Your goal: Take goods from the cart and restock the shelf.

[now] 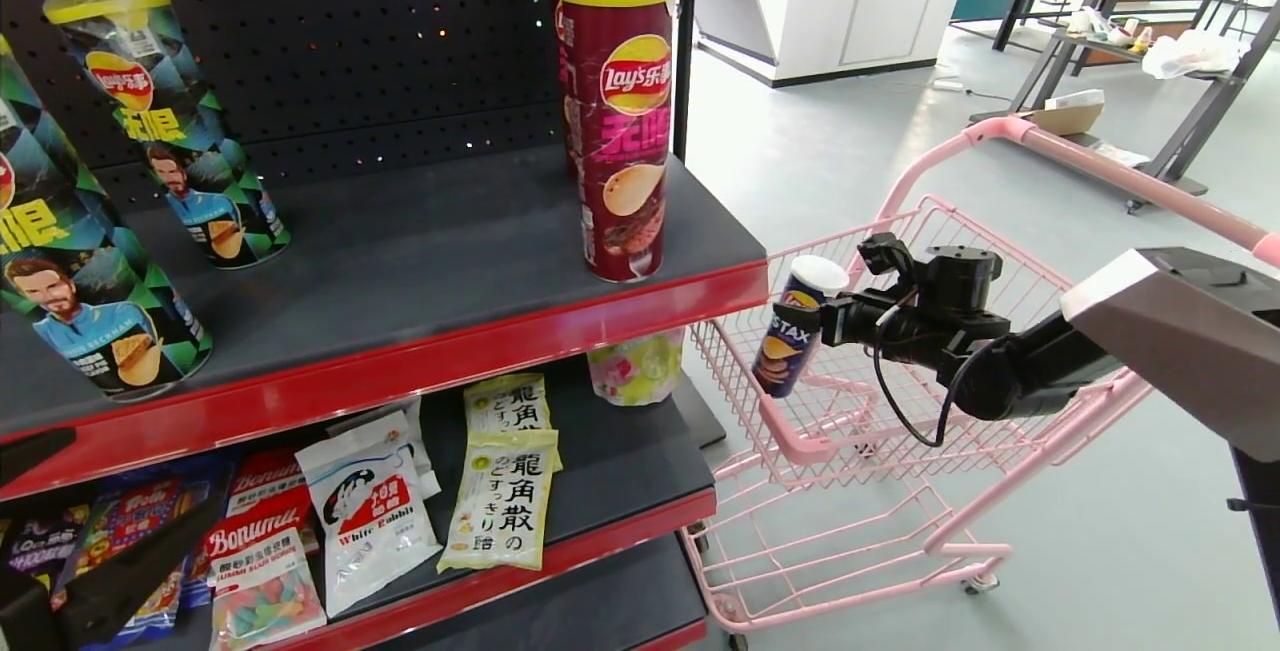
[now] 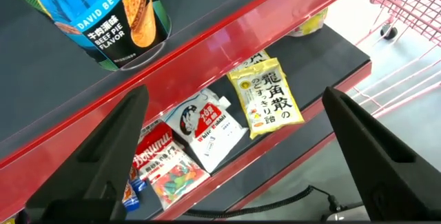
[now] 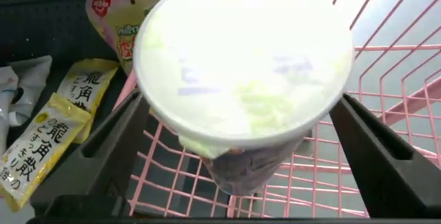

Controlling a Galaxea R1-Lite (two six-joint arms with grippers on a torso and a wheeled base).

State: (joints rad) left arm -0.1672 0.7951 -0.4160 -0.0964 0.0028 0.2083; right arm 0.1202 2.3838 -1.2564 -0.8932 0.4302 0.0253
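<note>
My right gripper point(image 1: 812, 319) is open around a small blue chip can with a white lid point(image 1: 797, 328) at the front of the pink cart point(image 1: 1000, 231), just right of the shelf's red front edge point(image 1: 560, 326). In the right wrist view the can's white lid point(image 3: 244, 72) sits between both fingers point(image 3: 114, 148). A tall maroon chip can point(image 1: 622, 126) stands at the top shelf's right end. My left gripper point(image 2: 234, 148) is open low at the left, facing the lower shelf's snack bags point(image 2: 265, 100).
Green chip cans point(image 1: 175, 121) stand on the top shelf's left. The lower shelf holds white point(image 1: 365, 506), yellow point(image 1: 500, 496) and red bags point(image 1: 262, 561). A black pegboard point(image 1: 350, 31) backs the shelf. Tables point(image 1: 1150, 21) stand far behind the cart.
</note>
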